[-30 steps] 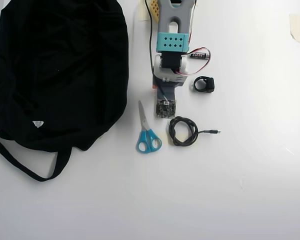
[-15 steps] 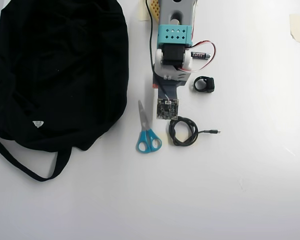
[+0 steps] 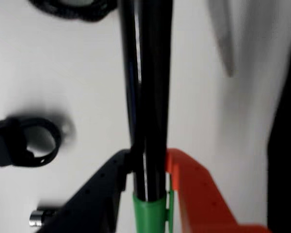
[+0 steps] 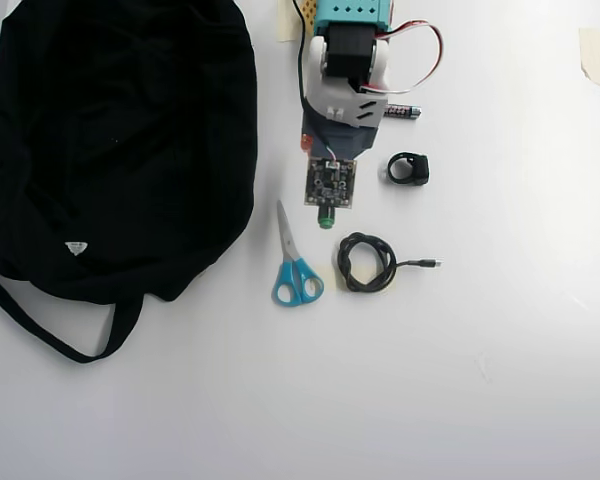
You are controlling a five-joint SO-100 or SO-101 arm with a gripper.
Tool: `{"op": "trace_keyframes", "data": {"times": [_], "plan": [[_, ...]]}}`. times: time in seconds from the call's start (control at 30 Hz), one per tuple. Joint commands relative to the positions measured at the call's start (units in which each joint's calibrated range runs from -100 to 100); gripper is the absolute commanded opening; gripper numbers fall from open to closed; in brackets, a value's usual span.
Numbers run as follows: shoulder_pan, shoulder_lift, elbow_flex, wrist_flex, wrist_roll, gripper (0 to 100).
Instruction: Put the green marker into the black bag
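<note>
Pincer (image 3: 148, 187) fingers clamp the green marker (image 3: 150, 97) just above its cap, barrel pointing toward twelve o'clock in the wrist view, likely gripped for carrying. Farther off, overhead, the black bag (image 4: 120, 140) lies at nine o'clock on the table (image 4: 500, 350), beyond the scissors (image 4: 295, 265).

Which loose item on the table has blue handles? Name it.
The scissors, lying between the bag and the coiled cable. The cable, the ring-shaped clip and the battery are black or dark.

The arm (image 4: 345, 60) has a teal perforated link, white motor housing and red-white wires; its hand (image 3: 146, 167) pairs black and orange fingers.
</note>
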Motion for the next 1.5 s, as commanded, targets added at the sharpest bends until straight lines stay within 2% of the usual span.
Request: {"op": "trace_keyframes", "data": {"times": [0.0,0.67,0.9,1.1,1.17,1.23,1.37,1.47], "plan": [[3.42,-4.44,-2.73,0.38,-0.81,2],[33.72,-3.61,-7.76,0.13,-0.34,2],[45.91,-2.86,-6.86,-6.85,-0.81,2],[54.21,15.23,-7.76,-16.67,-2.23,2],[54.58,15.89,-7.76,-16.93,-2.28,10],[54.51,15.89,-7.67,-16.76,-2.28,25],[53.83,14.56,-7.76,-15.90,-2.28,28],[48.52,11.08,-7.76,-13.40,-2.33,28]]}}
